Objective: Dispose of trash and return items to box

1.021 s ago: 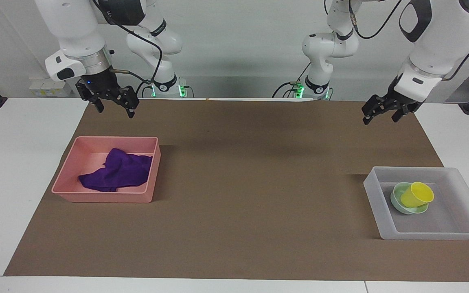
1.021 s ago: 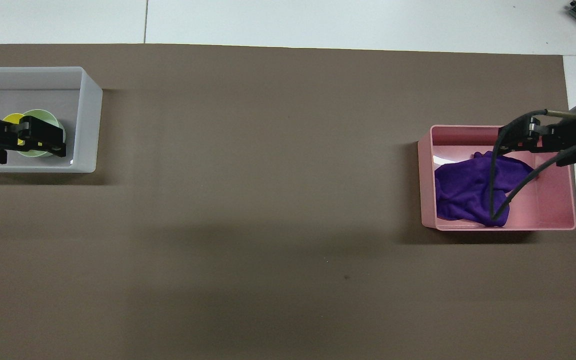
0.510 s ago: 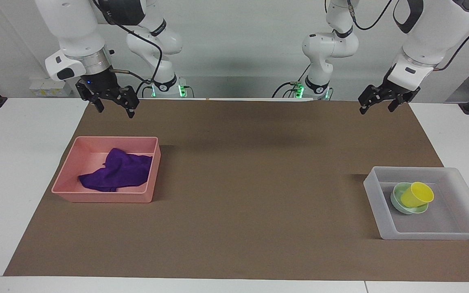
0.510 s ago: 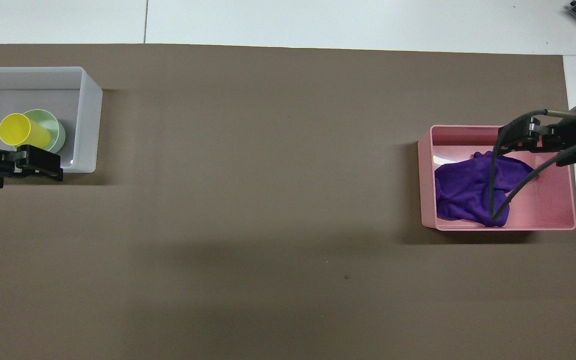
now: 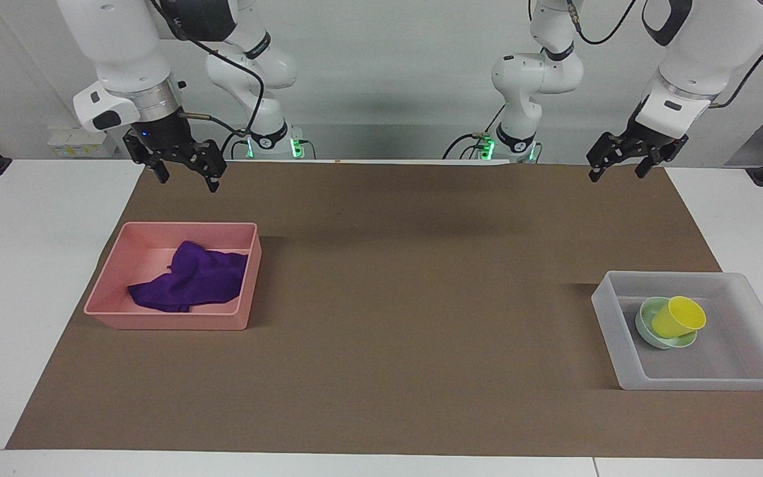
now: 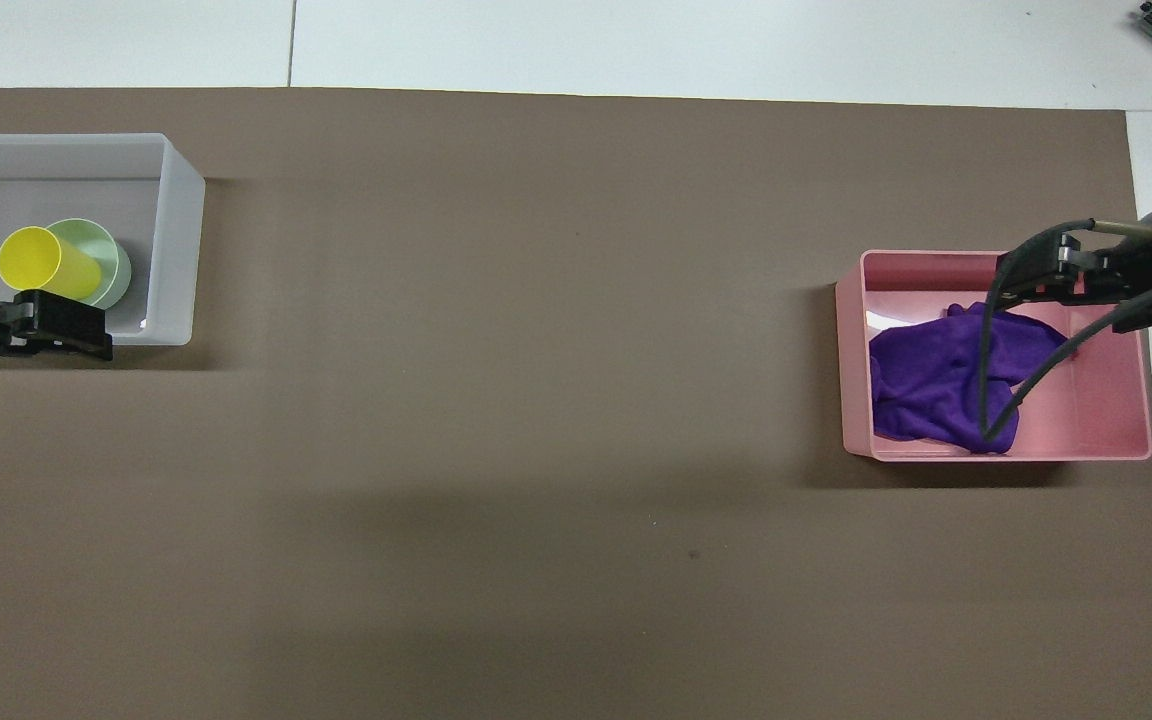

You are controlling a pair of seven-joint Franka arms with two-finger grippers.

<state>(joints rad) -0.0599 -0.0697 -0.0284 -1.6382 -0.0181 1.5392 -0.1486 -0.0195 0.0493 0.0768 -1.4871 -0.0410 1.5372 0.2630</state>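
Note:
The purple rag (image 5: 191, 281) lies crumpled in the pink tray (image 5: 169, 322); it also shows in the overhead view (image 6: 936, 385). The yellow cup (image 5: 678, 317) lies tilted in the mint-green bowl (image 5: 645, 317), inside the translucent box (image 5: 686, 381). The overhead view shows the cup (image 6: 36, 262), the bowl (image 6: 108, 252) and the box (image 6: 181, 250) too. My right gripper (image 5: 186, 177) is open and empty, raised high over the pink tray. My left gripper (image 5: 618, 171) is open and empty, high over the box's edge nearest the robots.
A brown mat (image 5: 408, 298) covers the table between the pink tray and the box. White table (image 5: 30, 265) borders it at both ends. A black cable (image 6: 996, 380) from the right arm hangs over the pink tray (image 6: 1096, 440).
My left gripper has risen and drawn back from over the box toward the robots, uncovering the cup and bowl in the overhead view. The right arm has not moved.

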